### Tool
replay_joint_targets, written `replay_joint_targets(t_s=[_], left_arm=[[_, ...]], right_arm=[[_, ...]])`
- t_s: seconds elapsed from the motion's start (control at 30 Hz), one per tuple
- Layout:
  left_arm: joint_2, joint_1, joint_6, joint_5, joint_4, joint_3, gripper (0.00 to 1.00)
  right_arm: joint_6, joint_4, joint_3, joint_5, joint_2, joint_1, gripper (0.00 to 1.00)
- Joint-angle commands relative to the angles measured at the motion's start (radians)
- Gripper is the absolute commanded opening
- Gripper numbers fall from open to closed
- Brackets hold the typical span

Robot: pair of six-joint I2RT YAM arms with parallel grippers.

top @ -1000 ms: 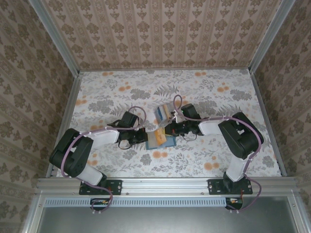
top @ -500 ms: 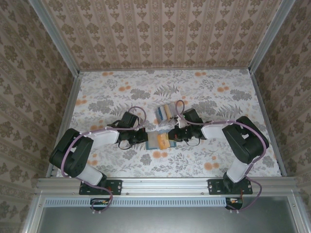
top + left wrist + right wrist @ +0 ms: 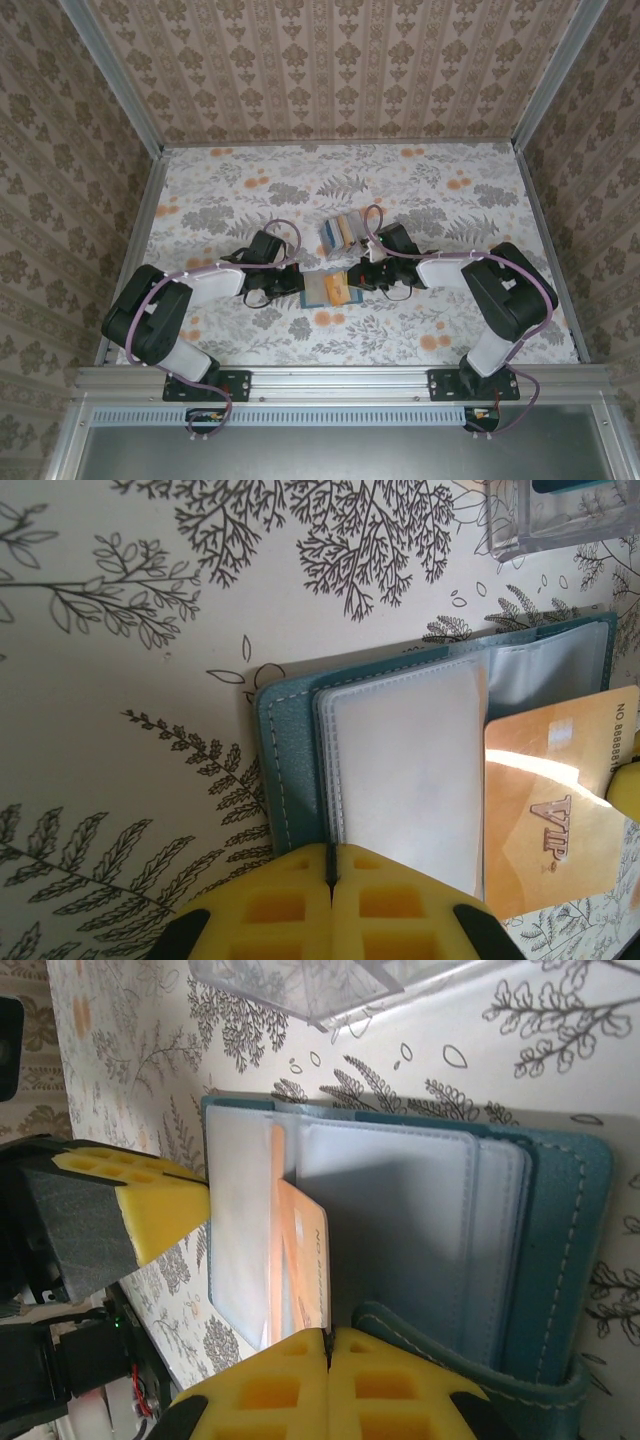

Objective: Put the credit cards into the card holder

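The teal card holder (image 3: 318, 292) lies open on the table, its clear sleeves fanned out (image 3: 400, 760). My left gripper (image 3: 330, 852) is shut on the near edge of a sleeve page, at the holder's left side (image 3: 302, 283). My right gripper (image 3: 328, 1335) is shut on the end of a tan credit card (image 3: 305, 1260) marked VIP (image 3: 550, 815). That card lies over the sleeves, one end tucked under a page. The right gripper (image 3: 357, 282) sits at the holder's right edge, facing the left one. More credit cards stand in a clear box (image 3: 340, 232).
The clear plastic box (image 3: 560, 520) stands just behind the holder, close to both grippers. A teal flap of the holder (image 3: 470, 1355) curls up beside my right fingers. Floral tabletop spreads out on all sides, with patterned walls around it.
My right gripper has moved the tan card slightly to the right over the open holder, and the arm's elbow has shifted slightly right. The left arm has stayed put.
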Motion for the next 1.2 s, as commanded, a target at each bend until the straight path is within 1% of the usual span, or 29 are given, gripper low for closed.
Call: replay_joint_targets(t_s=[0.0,0.4,0.57,0.87,1.17], left_arm=[[0.013,-0.005,-0.003,-0.026,-0.032,-0.025,0.02],[0.017,-0.01,-0.007,-0.028,-0.026,-0.026,0.02],[0.016,-0.01,-0.009,-0.026,-0.024,-0.025,0.02],[0.014,-0.012,-0.009,-0.025,-0.023,-0.025,0.02],[0.013,-0.013,-0.013,-0.023,-0.018,-0.031,0.02]], right_arm=[[0.032,0.029,0.0,0.011,0.03,0.011,0.0],[0.042,0.068,0.003,0.038,0.063,0.034,0.0],[0.042,0.092,-0.008,0.081,0.064,0.037,0.0],[0.045,0.131,-0.02,0.152,0.02,0.041,0.0],[0.108,0.233,-0.047,0.188,0.041,0.102,0.0]])
